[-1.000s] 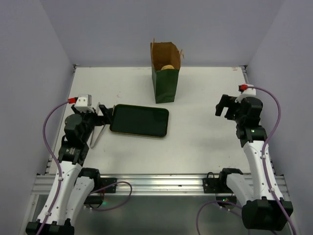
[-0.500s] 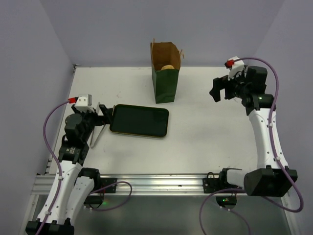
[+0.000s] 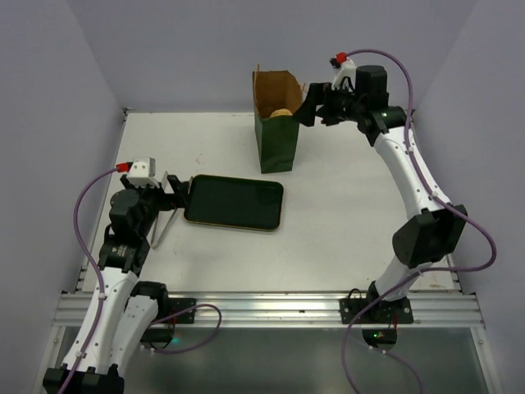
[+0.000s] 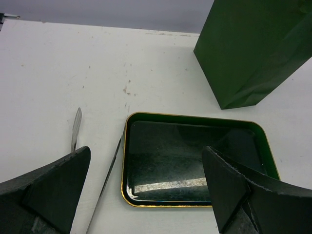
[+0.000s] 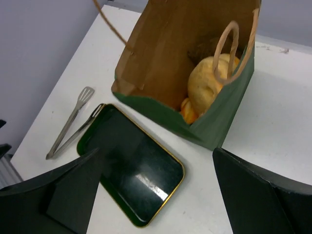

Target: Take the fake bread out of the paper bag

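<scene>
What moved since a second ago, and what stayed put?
The right gripper swung up from the table's right side, away and leftward, to the open top of the paper bag. Its jaws are open and hold nothing. The left gripper, open near the tray, the tongs, the bag itself and the fake bread inside it stayed put.
</scene>
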